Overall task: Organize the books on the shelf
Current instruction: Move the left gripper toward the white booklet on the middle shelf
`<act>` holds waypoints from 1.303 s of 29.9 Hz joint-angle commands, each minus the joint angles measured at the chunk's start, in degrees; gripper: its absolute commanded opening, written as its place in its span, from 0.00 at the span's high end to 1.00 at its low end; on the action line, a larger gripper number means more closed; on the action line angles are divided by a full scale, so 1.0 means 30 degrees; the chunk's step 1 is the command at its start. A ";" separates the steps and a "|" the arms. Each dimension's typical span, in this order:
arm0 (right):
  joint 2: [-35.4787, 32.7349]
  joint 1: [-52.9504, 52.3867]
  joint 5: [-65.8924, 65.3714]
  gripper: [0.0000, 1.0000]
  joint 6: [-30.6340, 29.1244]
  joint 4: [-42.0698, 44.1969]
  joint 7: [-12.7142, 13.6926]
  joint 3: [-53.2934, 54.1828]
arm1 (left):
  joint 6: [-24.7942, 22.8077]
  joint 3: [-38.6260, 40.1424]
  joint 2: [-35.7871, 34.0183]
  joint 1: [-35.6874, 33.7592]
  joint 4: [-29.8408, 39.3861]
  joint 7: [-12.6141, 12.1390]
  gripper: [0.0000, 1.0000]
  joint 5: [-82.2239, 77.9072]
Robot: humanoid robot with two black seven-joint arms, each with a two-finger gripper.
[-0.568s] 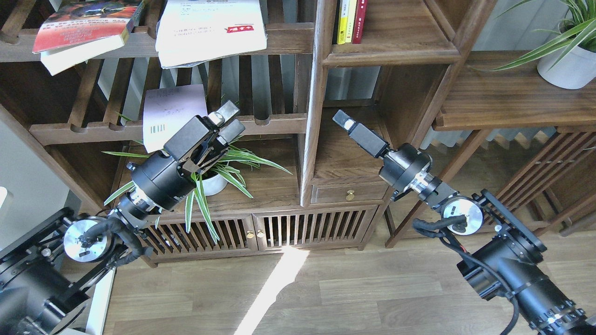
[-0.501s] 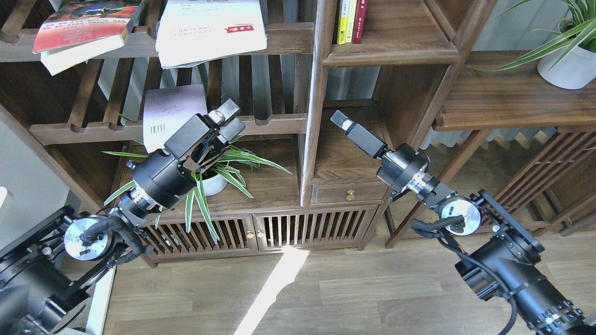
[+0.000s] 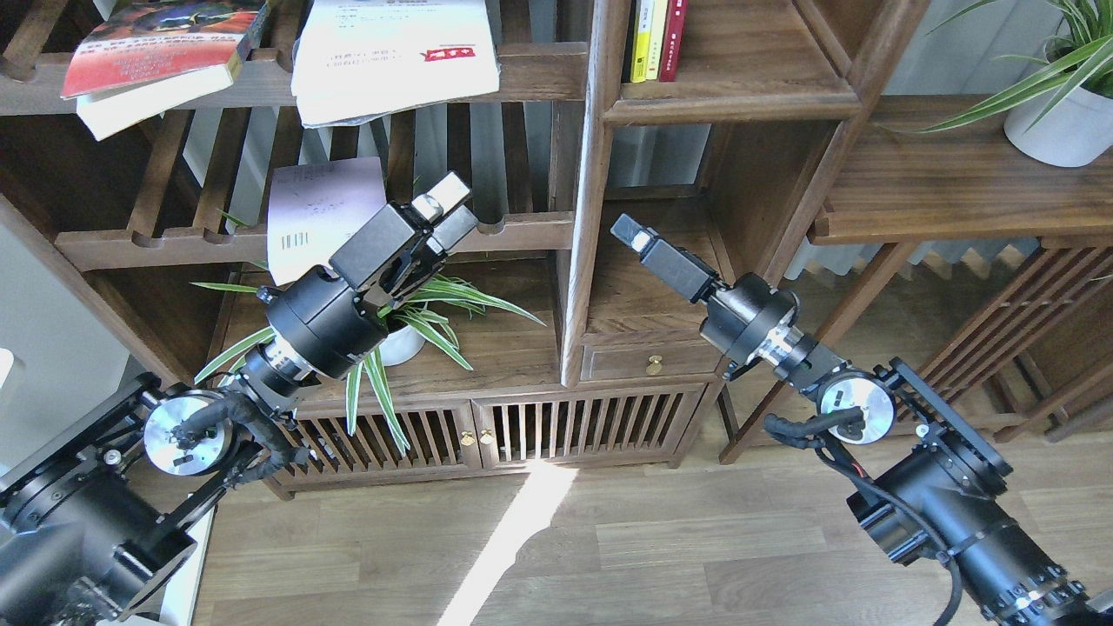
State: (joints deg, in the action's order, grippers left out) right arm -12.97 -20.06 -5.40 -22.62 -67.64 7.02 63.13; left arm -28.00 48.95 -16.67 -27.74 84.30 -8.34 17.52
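The left gripper is open and holds nothing, just right of the thin pale booklet leaning on the slatted rack, and I cannot tell if the right gripper is open.

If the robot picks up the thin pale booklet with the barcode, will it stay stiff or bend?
The thin pale booklet probably bends: it looks like only a few sheets. It is likely light. Overhanging the slatted rack's rail, it may slide when pushed.

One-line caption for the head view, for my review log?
Both grippers, left and right, raised empty before the bookcase; three loose books lie on slatted racks.
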 commanded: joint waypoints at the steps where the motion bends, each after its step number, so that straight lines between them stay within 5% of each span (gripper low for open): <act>1: -0.0011 -0.0110 -0.0045 0.00 -0.0018 -0.0011 0.0002 -0.0097 | 0.0000 -0.0028 0.0079 0.0574 -0.0033 0.0054 0.01 -0.0011; 26: -0.0011 -0.1018 -0.0133 0.00 0.0070 -0.0011 0.0148 -0.0595 | 0.0000 0.1613 -0.3113 0.2154 -0.0882 0.0025 0.01 -0.0011; 39: 0.0952 -0.1692 -0.0191 0.00 0.0362 0.0077 0.0413 -0.0801 | 0.0000 0.1876 -0.0831 0.4032 -0.1496 0.1224 0.04 0.1481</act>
State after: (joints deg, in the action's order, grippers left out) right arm -12.06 -25.26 -5.98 -21.92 -67.44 8.68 60.33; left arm -28.00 53.93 -21.78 -15.85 80.93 -6.03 21.00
